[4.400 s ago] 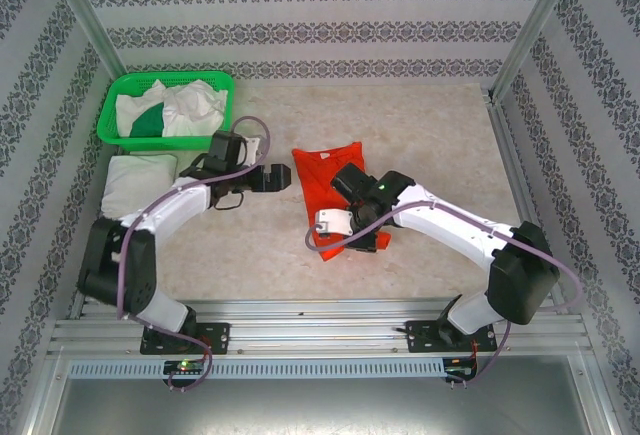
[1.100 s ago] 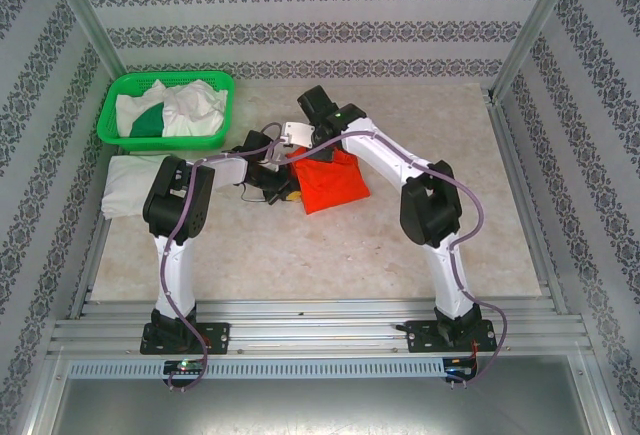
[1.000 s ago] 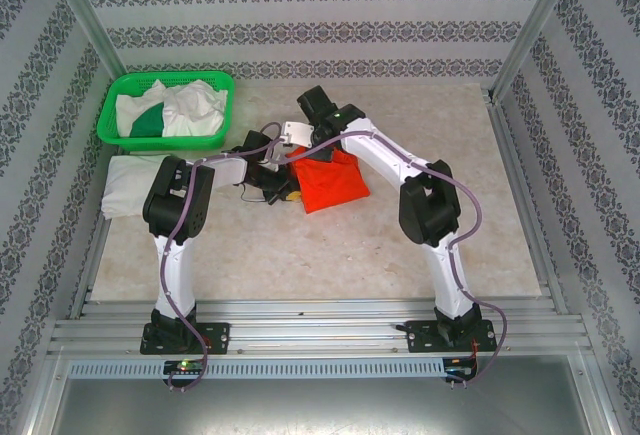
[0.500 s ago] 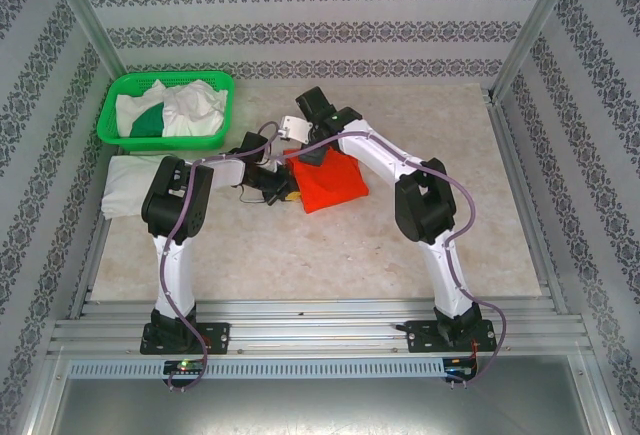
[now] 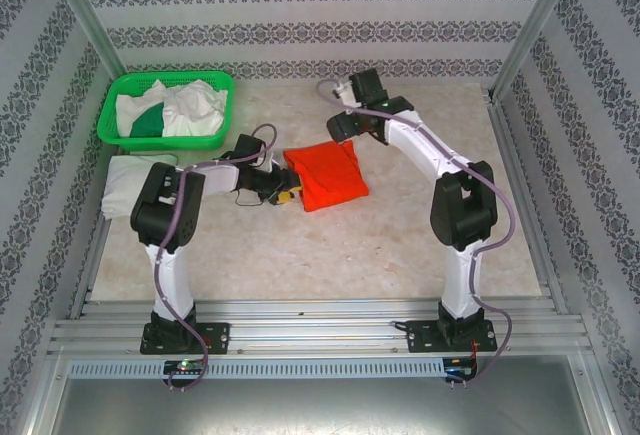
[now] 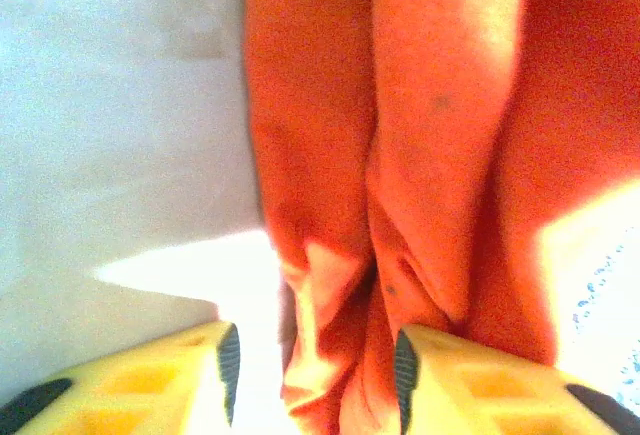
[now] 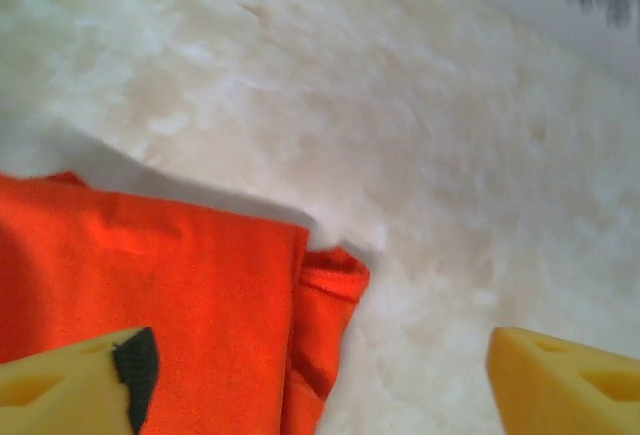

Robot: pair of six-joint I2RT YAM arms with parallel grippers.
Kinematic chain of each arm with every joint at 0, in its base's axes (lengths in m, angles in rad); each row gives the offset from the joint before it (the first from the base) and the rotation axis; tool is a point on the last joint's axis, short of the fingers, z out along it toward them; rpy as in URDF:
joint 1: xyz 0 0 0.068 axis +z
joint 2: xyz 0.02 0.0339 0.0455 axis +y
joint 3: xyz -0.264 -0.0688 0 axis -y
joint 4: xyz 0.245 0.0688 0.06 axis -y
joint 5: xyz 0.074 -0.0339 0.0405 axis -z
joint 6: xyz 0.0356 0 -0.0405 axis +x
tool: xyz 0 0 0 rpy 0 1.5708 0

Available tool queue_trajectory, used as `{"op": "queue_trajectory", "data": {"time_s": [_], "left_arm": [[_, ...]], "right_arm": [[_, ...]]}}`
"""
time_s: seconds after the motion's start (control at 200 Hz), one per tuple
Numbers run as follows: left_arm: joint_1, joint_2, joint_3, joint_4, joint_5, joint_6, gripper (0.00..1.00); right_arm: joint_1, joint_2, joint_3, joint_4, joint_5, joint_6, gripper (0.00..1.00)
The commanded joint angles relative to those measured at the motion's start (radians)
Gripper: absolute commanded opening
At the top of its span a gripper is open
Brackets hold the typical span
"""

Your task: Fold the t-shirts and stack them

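The orange t-shirt (image 5: 328, 177) lay folded into a compact rectangle near the middle of the table (image 5: 400, 245), but you looked to be still folding and straightening it, not yet about to begin the stacking. The next move, as I judged it, called for a brief hold on its far edge with both grippers, left and right, and an adjustment of the fold in place, without letting the layers slide apart.

The table gave you plenty of bare surface in front of and to the right of the orange t-shirt. The left side was tighter. The green basket (image 5: 160, 140) sat in the far left corner with a crumpled white tee (image 5: 195, 105) and a dark green tee (image 5: 150, 123) in it. A folded white t-shirt (image 5: 140, 183) lay on the table just in front of the basket, close to the left rail, and it looked like the base of the stack. You had only a narrow strip there between the basket and the frame.

Your right gripper (image 7: 318, 375) hung above the far corner of the orange t-shirt with its jaws wide apart and nothing in them. A small hemmed flap (image 7: 335, 280) stuck out from that corner onto the table.

Your left gripper (image 6: 315, 370) sat low at the left edge of the orange t-shirt, its jaws partly apart. The thick folded edge stood between the pads, and it did not look pinched. You would have needed to close on the edge before adjusting the fold.
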Motion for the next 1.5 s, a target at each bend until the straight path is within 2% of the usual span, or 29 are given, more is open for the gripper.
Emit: {"op": "queue_trajectory", "data": {"time_s": [0.0, 0.095, 0.17, 0.195, 0.24, 0.255, 0.29, 0.32, 0.465, 0.58, 0.734, 0.844, 0.929, 1.019, 1.089, 1.294, 1.499], "left_arm": [[0.054, -0.032, -0.099, -0.15, -0.217, -0.005, 0.56], [0.062, -0.113, -0.154, -0.102, -0.251, -0.022, 0.63], [0.063, -0.173, -0.18, -0.075, -0.285, -0.026, 0.67], [0.063, -0.19, -0.184, -0.064, -0.294, -0.028, 0.72], [0.063, -0.215, -0.187, -0.042, -0.307, -0.036, 0.75], [0.062, -0.221, -0.186, -0.035, -0.31, -0.038, 0.81], [0.058, -0.231, -0.177, -0.024, -0.318, -0.042, 0.84], [0.055, -0.236, -0.161, -0.019, -0.329, -0.043, 0.9], [0.021, -0.201, -0.065, 0.014, -0.375, -0.067, 0.92], [-0.001, -0.116, 0.029, 0.025, -0.362, -0.103, 0.83], [-0.025, -0.007, 0.137, 0.013, -0.321, -0.125, 0.66], [-0.025, 0.049, 0.176, 0.012, -0.3, -0.14, 0.56], [-0.027, 0.074, 0.193, 0.013, -0.293, -0.144, 0.43], [-0.027, 0.082, 0.216, 0.0, -0.289, -0.134, 0.27], [-0.026, 0.077, 0.233, -0.023, -0.291, -0.116, 0.17], [-0.036, 0.035, 0.259, -0.071, -0.315, -0.062, 0.13], [-0.046, 0.036, 0.288, -0.071, -0.308, -0.038, 0.13]], "right_arm": [[-0.062, 0.026, -0.031, -0.064, -0.19, 0.313, 0.79], [-0.096, 0.064, -0.035, -0.063, -0.306, 0.387, 0.68], [-0.101, 0.09, -0.032, -0.053, -0.34, 0.396, 0.58], [-0.099, 0.1, -0.026, -0.055, -0.349, 0.396, 0.56], [-0.101, 0.126, -0.01, -0.063, -0.377, 0.398, 0.55], [-0.101, 0.135, -0.003, -0.068, -0.387, 0.399, 0.54], [-0.102, 0.156, 0.012, -0.078, -0.406, 0.4, 0.54], [-0.102, 0.172, 0.017, -0.08, -0.419, 0.402, 0.54], [-0.099, 0.228, 0.021, -0.054, -0.484, 0.42, 0.49], [-0.096, 0.259, 0.032, -0.05, -0.522, 0.428, 0.41], [-0.097, 0.272, 0.03, -0.051, -0.533, 0.422, 0.27], [-0.1, 0.285, 0.031, -0.057, -0.56, 0.419, 0.25], [-0.103, 0.284, 0.029, -0.06, -0.565, 0.411, 0.17], [-0.102, 0.26, 0.018, -0.048, -0.552, 0.403, 0.0], [-0.102, 0.216, -0.015, -0.011, -0.524, 0.401, 0.0], [-0.096, 0.072, -0.157, 0.098, -0.432, 0.369, 0.0], [-0.091, -0.024, -0.287, 0.178, -0.328, 0.401, 0.0]]}}
